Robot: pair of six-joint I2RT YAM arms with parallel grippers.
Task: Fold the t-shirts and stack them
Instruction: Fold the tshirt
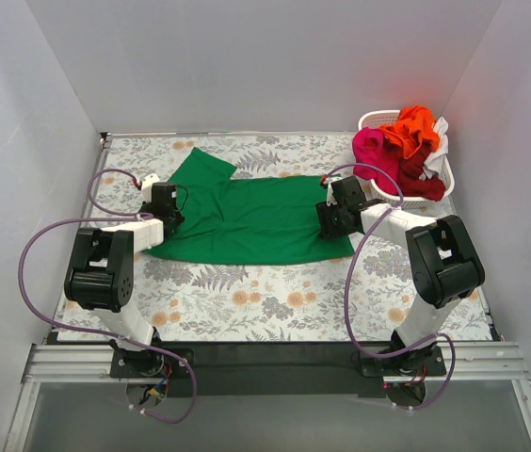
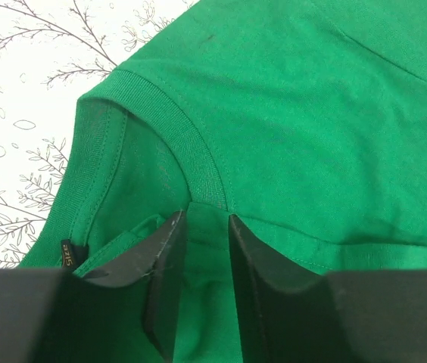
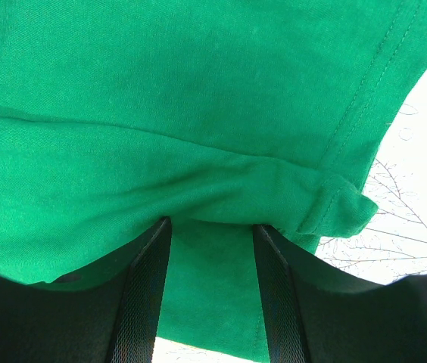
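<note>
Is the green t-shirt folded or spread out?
Partly folded: the green t-shirt lies with one side turned over, one sleeve out, left gripper at collar, right gripper at hem.

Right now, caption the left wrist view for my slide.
Left jaws stand part open at the green shirt's collar, over floral tablecloth.

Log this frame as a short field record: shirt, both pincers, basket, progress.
green shirt: on the table, partly folded
left pincer: part open at cloth just beside the collar
right pincer: part open at cloth near the hem
basket: far right corner, holds a heap of other shirts
folded stack: none seen
</note>
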